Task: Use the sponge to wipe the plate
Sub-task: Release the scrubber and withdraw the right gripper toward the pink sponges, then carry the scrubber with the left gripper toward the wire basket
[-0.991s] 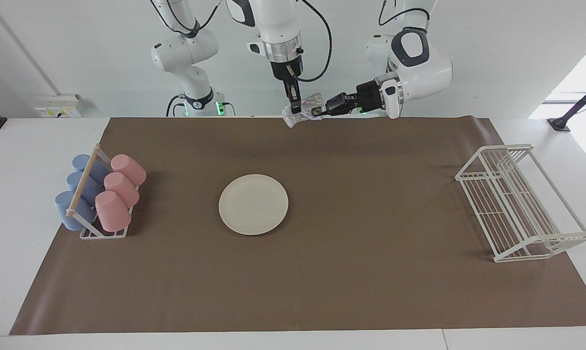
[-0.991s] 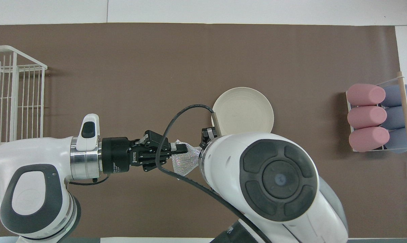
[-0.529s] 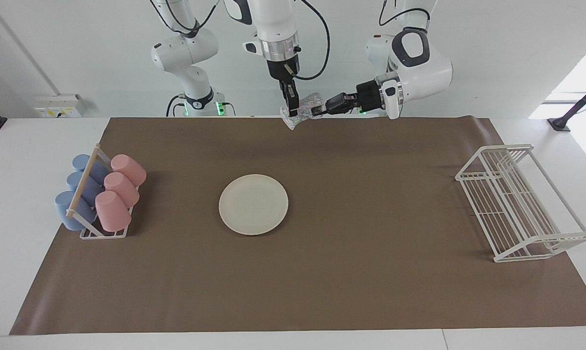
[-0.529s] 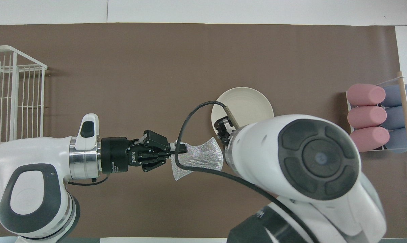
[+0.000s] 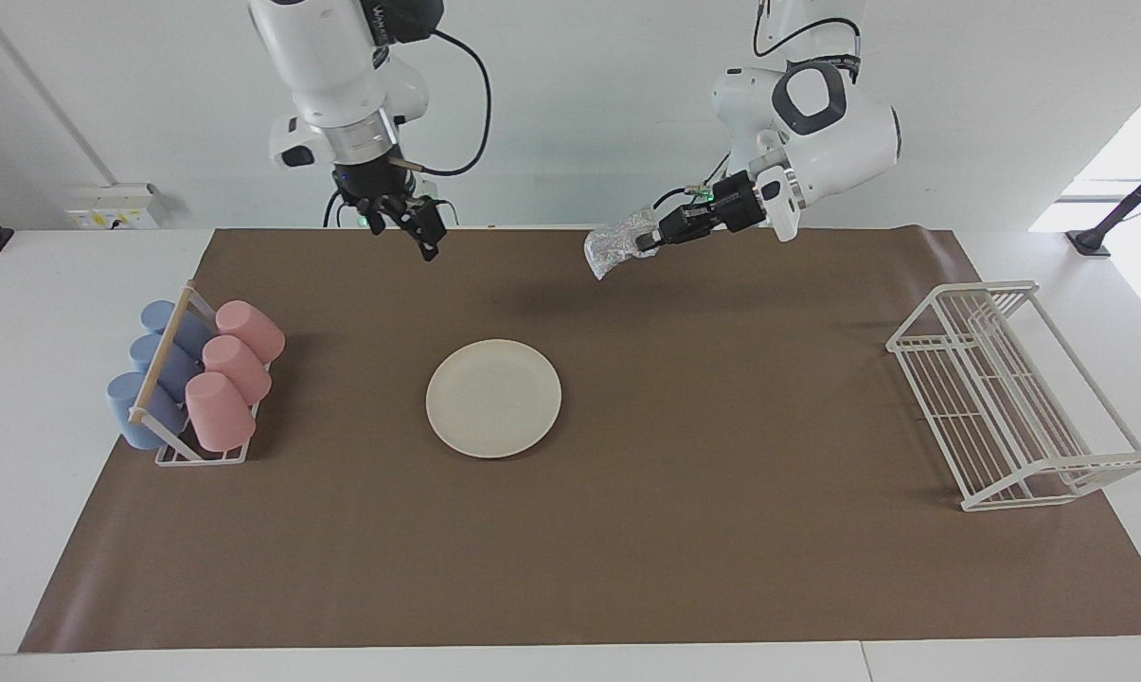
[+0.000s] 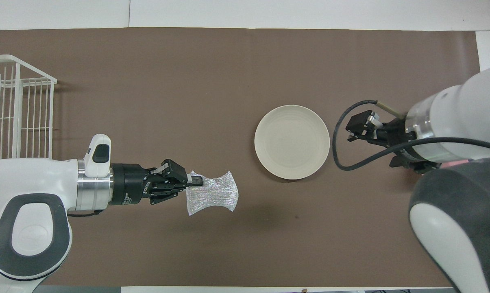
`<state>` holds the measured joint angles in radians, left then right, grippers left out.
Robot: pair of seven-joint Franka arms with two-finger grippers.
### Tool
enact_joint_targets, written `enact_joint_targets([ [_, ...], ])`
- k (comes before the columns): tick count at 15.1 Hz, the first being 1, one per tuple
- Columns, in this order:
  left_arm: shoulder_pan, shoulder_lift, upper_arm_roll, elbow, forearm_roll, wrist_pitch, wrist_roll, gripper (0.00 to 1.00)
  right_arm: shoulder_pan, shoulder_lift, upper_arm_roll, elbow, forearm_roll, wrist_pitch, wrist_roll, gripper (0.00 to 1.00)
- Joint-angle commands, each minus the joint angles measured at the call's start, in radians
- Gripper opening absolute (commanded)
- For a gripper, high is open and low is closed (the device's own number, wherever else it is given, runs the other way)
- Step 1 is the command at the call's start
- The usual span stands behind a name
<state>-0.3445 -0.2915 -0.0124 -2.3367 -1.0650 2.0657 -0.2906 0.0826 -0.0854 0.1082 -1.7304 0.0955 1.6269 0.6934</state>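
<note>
The cream-white plate (image 5: 493, 399) (image 6: 292, 142) lies flat on the brown mat (image 5: 722, 530), with nothing on it. My left gripper (image 5: 646, 242) (image 6: 197, 182) is shut on one edge of the silvery mesh sponge (image 5: 613, 248) (image 6: 212, 198). It holds the sponge in the air over the mat, off to the plate's side toward the left arm's end. My right gripper (image 5: 404, 232) (image 6: 356, 128) hangs open and empty over the mat between the plate and the cup rack.
A rack of pink and blue cups (image 5: 196, 384) stands at the right arm's end of the mat. A white wire dish rack (image 5: 1015, 393) (image 6: 13, 118) stands at the left arm's end. The right arm covers most of the cups in the overhead view.
My right gripper has opened, let go of the sponge and swung away toward the cup rack. My left gripper keeps the sponge and has drawn it slightly toward its own end.
</note>
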Motion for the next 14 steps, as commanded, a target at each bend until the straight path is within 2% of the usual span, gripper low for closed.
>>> enact_joint_targets([
  [1,0.033,0.044,-0.003,0.065,0.179,-0.025,-0.097,0.00,-0.107,-0.011,0.015,-0.034,-0.007,0.017,-0.312,1.00],
  [5,0.079,0.086,-0.003,0.143,0.490,-0.108,-0.189,0.00,-0.149,-0.017,0.015,-0.067,-0.010,0.065,-0.444,1.00],
  [8,0.113,0.104,-0.003,0.183,0.707,-0.174,-0.193,0.00,-0.141,0.019,0.012,-0.043,-0.013,0.143,-0.615,1.00],
  [10,0.110,0.106,-0.004,0.192,0.866,-0.212,-0.193,0.00,-0.091,0.076,-0.039,0.046,-0.038,0.093,-0.652,1.00],
  [11,0.105,0.106,-0.004,0.204,0.940,-0.242,-0.193,0.00,-0.030,0.084,-0.114,0.060,-0.066,0.071,-0.678,1.00],
  [13,0.102,0.120,-0.004,0.252,1.049,-0.309,-0.193,0.00,-0.017,0.081,-0.143,0.055,-0.068,0.051,-0.741,1.00],
  [14,0.102,0.149,-0.006,0.313,1.115,-0.378,-0.194,0.00,-0.018,0.079,-0.150,0.058,-0.068,0.045,-0.759,1.00],
])
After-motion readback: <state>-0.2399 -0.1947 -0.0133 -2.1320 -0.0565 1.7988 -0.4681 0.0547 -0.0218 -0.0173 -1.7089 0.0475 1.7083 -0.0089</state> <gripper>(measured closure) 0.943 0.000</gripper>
